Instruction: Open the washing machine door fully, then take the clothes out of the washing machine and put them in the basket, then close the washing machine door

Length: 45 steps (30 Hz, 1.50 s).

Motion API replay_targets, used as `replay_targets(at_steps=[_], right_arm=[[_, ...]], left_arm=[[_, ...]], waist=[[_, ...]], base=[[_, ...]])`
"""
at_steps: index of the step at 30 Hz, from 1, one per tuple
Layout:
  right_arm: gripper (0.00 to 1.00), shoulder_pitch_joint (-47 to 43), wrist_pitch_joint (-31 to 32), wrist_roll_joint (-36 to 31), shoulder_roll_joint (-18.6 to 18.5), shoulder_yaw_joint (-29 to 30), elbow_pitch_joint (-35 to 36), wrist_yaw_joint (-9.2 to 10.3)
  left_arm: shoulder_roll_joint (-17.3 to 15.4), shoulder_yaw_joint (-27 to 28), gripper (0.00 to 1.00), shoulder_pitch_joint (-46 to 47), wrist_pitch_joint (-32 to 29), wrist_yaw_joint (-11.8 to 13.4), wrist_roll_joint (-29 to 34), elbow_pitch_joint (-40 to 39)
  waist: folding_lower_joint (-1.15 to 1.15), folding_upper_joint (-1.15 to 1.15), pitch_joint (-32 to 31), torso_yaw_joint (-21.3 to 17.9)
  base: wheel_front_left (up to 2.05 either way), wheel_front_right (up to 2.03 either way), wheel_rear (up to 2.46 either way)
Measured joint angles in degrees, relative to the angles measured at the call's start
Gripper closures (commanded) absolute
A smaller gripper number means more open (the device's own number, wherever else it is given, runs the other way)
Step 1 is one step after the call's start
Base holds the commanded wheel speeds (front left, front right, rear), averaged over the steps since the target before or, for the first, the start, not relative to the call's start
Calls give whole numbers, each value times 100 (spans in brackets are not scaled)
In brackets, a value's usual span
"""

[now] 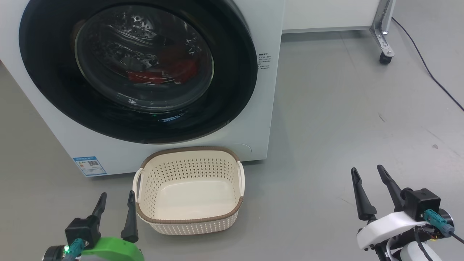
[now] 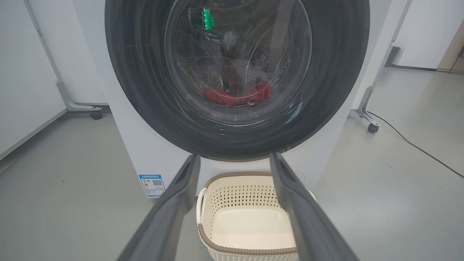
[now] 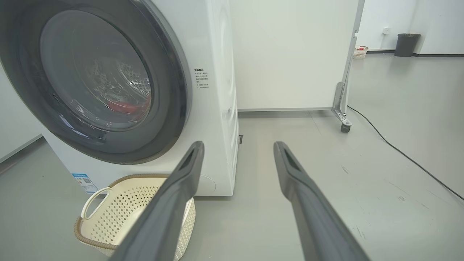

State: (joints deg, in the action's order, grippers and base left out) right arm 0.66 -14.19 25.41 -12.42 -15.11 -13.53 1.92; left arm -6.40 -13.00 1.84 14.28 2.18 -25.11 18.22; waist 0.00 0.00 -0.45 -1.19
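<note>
The left claw (image 1: 117,194) and right claw (image 1: 367,168) are hovering, fingers apart, flanking the basket (image 1: 188,149); the washing machine door (image 1: 47,54) is sitting shut before the clothes (image 1: 163,74).

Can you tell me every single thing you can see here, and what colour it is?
washer: one, white, straight ahead
door: one, black ring with a clear middle, shut, on the washer's front
clothes: a few, red, inside the washer behind the door
basket: one, cream with a brown rim, empty, in front of the washer
sticker: one, blue, low on the washer's left corner
panel: one, white, right of the washer
cable: one, black, trailing along the right
bin: one, dark, far back
left gripper: one, dark fingers, open, left of the basket
right gripper: one, dark fingers, open, off to the right
</note>
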Motion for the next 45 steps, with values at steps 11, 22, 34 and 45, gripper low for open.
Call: replay_targets(at_steps=[11, 22, 34, 45], right_arm=[[100, -3, 0, 9, 56, 105, -40, -32], [100, -5, 0, 430, 196, 233, -149, -211], [100, 142, 264, 1868, 692, 818, -110, -547], [100, 812, 957, 3706, 893, 1365, -67, -740]], left_arm=[[16, 5, 0, 5, 0, 0, 1, 60], [31, 19, 0, 40, 0, 0, 70, 76], [38, 1, 0, 180, 0, -2, 218, -41], [88, -13, 0, 441, 0, -30, 270, -203]], waist=[[0, 0, -16, 8], [0, 0, -12, 22], [0, 0, 240, 70], [0, 0, 648, 141]], base=[[0, 0, 0], [0, 0, 0], [0, 0, 0], [0, 0, 0]])
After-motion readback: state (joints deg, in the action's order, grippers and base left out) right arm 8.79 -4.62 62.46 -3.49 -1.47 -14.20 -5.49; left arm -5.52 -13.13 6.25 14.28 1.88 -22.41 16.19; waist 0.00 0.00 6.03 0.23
